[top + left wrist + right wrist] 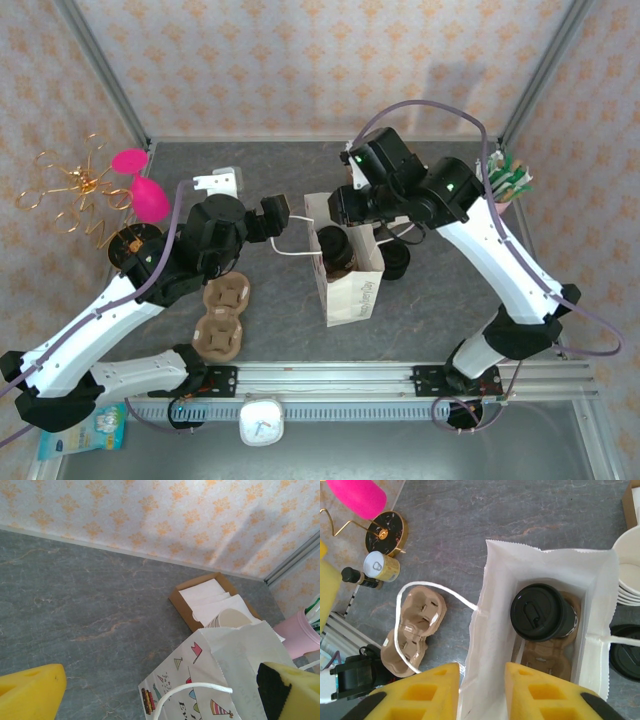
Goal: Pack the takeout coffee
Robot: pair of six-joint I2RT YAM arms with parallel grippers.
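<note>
Right wrist view: black-lidded paper takeout coffee point(540, 612) stands inside the white paper bag point(495, 580). Right gripper point(482, 690) hovers over the bag's rim, fingers released; left gripper point(160, 690) beside the bag gapes empty.

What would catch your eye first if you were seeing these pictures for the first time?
The open white paper bag in the middle of the table draws the eye, with the black-lidded takeout coffee standing inside in a cardboard carrier. The right gripper hovers open over the bag's rim, and a spare cup carrier lies to the bag's left.
</note>
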